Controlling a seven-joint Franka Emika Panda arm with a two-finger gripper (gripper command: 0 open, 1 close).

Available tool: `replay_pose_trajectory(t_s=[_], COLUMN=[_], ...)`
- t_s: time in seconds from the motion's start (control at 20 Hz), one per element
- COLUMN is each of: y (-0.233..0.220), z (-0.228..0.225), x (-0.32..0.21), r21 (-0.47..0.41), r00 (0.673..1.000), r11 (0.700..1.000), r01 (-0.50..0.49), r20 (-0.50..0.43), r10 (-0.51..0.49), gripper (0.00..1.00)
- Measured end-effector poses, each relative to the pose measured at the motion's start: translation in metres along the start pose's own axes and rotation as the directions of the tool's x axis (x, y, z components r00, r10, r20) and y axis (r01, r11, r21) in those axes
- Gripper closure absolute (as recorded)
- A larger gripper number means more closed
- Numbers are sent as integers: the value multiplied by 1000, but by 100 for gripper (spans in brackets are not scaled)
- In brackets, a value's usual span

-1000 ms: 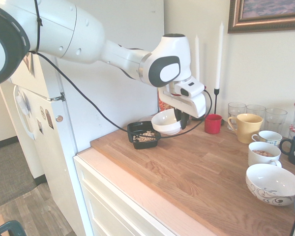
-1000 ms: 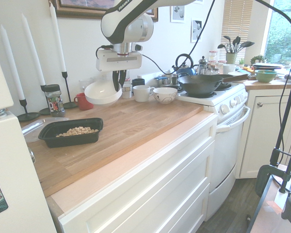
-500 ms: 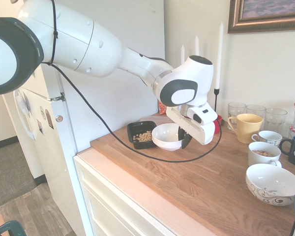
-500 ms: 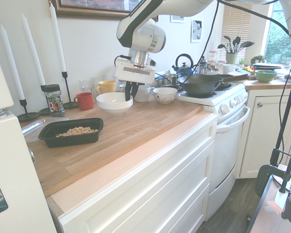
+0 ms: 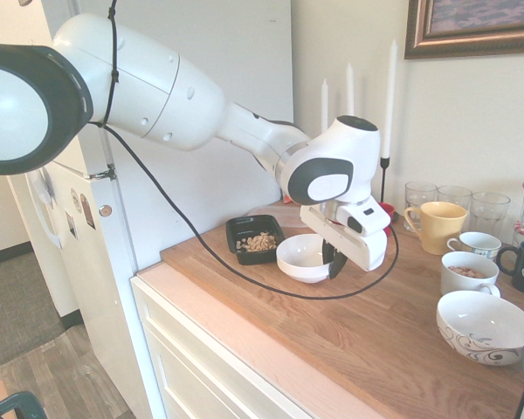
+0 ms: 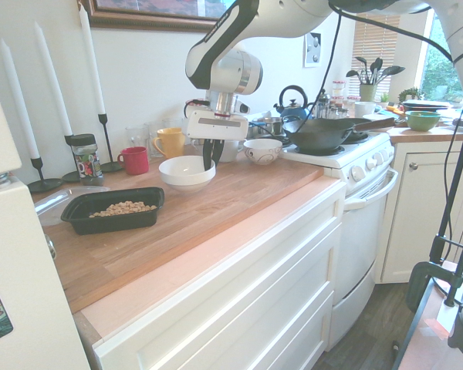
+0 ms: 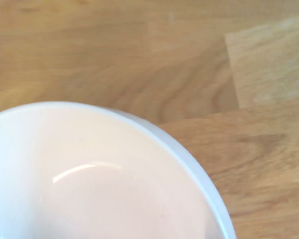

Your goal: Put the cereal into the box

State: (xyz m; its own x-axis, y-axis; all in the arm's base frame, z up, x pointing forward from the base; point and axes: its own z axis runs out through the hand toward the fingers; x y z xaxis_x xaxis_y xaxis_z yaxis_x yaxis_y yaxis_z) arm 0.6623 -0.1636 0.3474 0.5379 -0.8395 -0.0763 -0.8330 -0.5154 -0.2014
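The cereal (image 5: 260, 242) (image 6: 123, 207) lies as a heap of tan pieces inside the box (image 5: 244, 220) (image 6: 116, 222), a shallow black tray at the fridge end of the wooden counter. My gripper (image 5: 334, 257) (image 6: 210, 158) is shut on the rim of a plain white bowl (image 5: 302, 258) (image 6: 187, 171), which is upright beside the box, toward the stove. The bowl (image 7: 89, 184) looks empty in the wrist view. Whether it rests on the counter or hangs just above it, I cannot tell.
Cups and bowls crowd the counter's far end: a yellow mug (image 5: 438, 225), white cups and a patterned bowl (image 5: 485, 327). A red cup (image 6: 135, 160) and tall candles stand by the wall. The stove with a wok (image 6: 324, 132) adjoins the counter.
The arm has carried the white bowl away from above the box, turned it upright and lowered it to the counter beside the box. The cereal has stayed in the box.
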Motion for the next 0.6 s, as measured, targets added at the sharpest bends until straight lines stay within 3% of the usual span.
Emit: replay_pose_trajectory(t_s=[0.25, 0.3, 0.6], y=[2, 2, 3], z=[7, 7, 6], x=[4, 4, 5], r21=[-2, -2, -8], r00=[1000, 1000, 1000], r11=[1000, 1000, 1000], r01=[-6, -7, -8], r20=[-10, -11, -18], r10=[6, 7, 8], gripper=[100, 0, 0])
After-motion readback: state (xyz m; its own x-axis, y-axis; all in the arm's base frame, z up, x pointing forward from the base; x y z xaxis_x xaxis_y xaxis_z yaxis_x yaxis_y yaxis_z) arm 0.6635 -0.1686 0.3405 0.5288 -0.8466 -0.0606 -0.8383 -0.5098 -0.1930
